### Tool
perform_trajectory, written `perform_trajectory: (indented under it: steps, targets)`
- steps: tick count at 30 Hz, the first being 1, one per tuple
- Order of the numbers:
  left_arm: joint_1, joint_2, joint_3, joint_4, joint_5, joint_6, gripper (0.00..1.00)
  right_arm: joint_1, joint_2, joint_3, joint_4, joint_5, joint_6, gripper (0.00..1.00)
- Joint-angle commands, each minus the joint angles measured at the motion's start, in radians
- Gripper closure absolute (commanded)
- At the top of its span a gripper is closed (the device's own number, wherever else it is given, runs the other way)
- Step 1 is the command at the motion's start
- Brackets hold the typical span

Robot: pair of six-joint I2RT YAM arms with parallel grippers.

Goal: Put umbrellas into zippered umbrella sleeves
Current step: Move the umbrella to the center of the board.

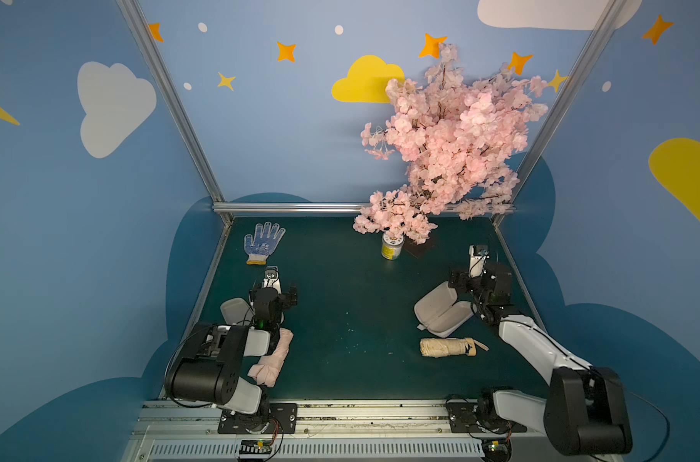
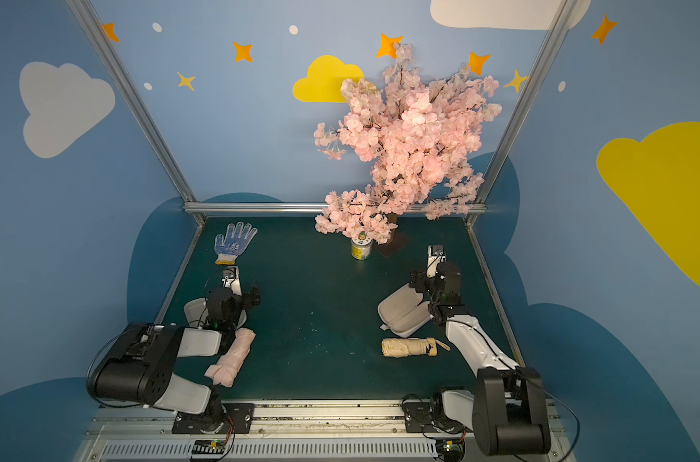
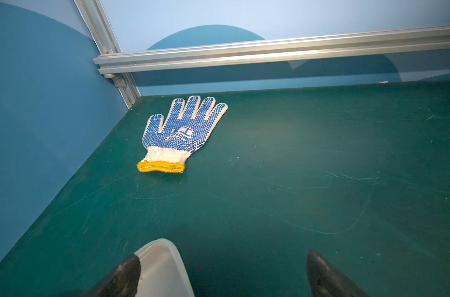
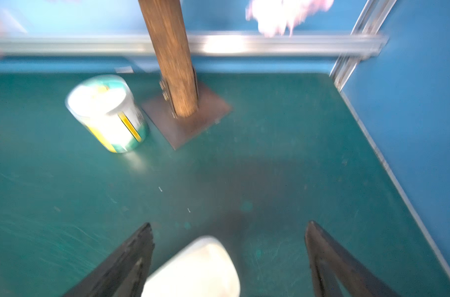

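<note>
Two zippered umbrella sleeves lie open with their pale grey lining up. The left sleeve is half hidden under my left arm; the right sleeve lies spread at the right. A pale pink umbrella lies by the left arm's elbow. A cream-yellow umbrella with a tan end lies just in front of the right sleeve. My left gripper hovers open above the left sleeve's rounded end. My right gripper is open above the right sleeve's end. Neither holds anything.
A white glove with blue dots lies at the back left. A yellow-labelled jar stands beside the base plate of a pink blossom tree at the back. Metal frame rails edge the green table.
</note>
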Motion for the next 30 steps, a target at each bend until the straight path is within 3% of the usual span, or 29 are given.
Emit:
perform_trajectory:
  steps: [1, 3, 4, 5, 6, 7, 8, 10, 13, 15, 17, 19, 21, 24, 27, 30]
  targets:
    - [0.0, -0.01, -0.003, 0.053, -0.03, 0.014, 0.0, 0.077, -0.055, 0.089, -0.325, 0.177, 0.088, 0.08]
    - [-0.003, -0.013, -0.014, 0.092, -0.024, 0.03, 0.0, 0.115, -0.064, 0.126, -0.41, 0.215, 0.119, 0.09]
    - [-0.017, -0.044, -0.02, 0.137, -0.077, 0.074, 0.0, 0.123, -0.067, 0.141, -0.442, 0.205, 0.151, 0.09]
    - [-0.054, -0.137, 0.009, -0.015, -0.107, 0.081, 0.0, 0.123, -0.073, 0.153, -0.451, 0.167, 0.187, 0.09]
    - [-0.067, -0.229, 0.045, -0.172, -0.066, 0.095, 0.0, 0.12, -0.08, 0.161, -0.454, 0.116, 0.227, 0.08]
    - [-0.071, -0.306, 0.086, -0.309, -0.024, 0.091, 0.0, 0.119, -0.085, 0.166, -0.463, 0.087, 0.34, 0.08]
    - [-0.088, -0.356, 0.108, -0.366, -0.058, 0.069, 0.0, 0.104, -0.095, 0.164, -0.474, 0.036, 0.443, 0.08]
    - [-0.105, -0.42, 0.142, -0.47, -0.086, 0.02, 0.0, 0.069, -0.111, 0.125, -0.364, -0.231, 0.433, 0.11]
    - [-0.112, -0.499, 0.278, -0.847, -0.19, -0.17, 0.0, 0.078, -0.109, 0.171, -0.411, -0.3, 0.458, 0.19]
    - [-0.11, -0.517, 0.366, -1.046, -0.237, -0.293, 0.0, 0.107, -0.087, 0.239, -0.535, -0.251, 0.469, 0.2]
    - [-0.107, -0.529, 0.448, -1.249, -0.223, -0.431, 0.0, 0.168, -0.067, 0.291, -0.642, -0.168, 0.463, 0.2]
    - [-0.085, -0.558, 0.476, -1.341, -0.183, -0.562, 0.0, 0.232, -0.039, 0.34, -0.755, -0.082, 0.475, 0.2]
    - [-0.029, -0.584, 0.474, -1.341, 0.064, -0.502, 0.09, 0.318, -0.014, 0.369, -0.805, -0.031, 0.48, 0.2]
    - [-0.023, -0.488, 0.608, -1.6, 0.18, -0.504, 0.21, 0.514, 0.027, 0.405, -0.845, 0.106, 0.518, 0.2]
    - [-0.099, -0.405, 0.703, -1.841, 0.158, -0.541, 0.22, 0.695, 0.097, 0.451, -0.861, 0.207, 0.546, 0.2]
    - [-0.134, -0.391, 0.692, -1.966, 0.145, -0.608, 0.2, 0.823, 0.172, 0.488, -0.824, 0.246, 0.546, 0.19]
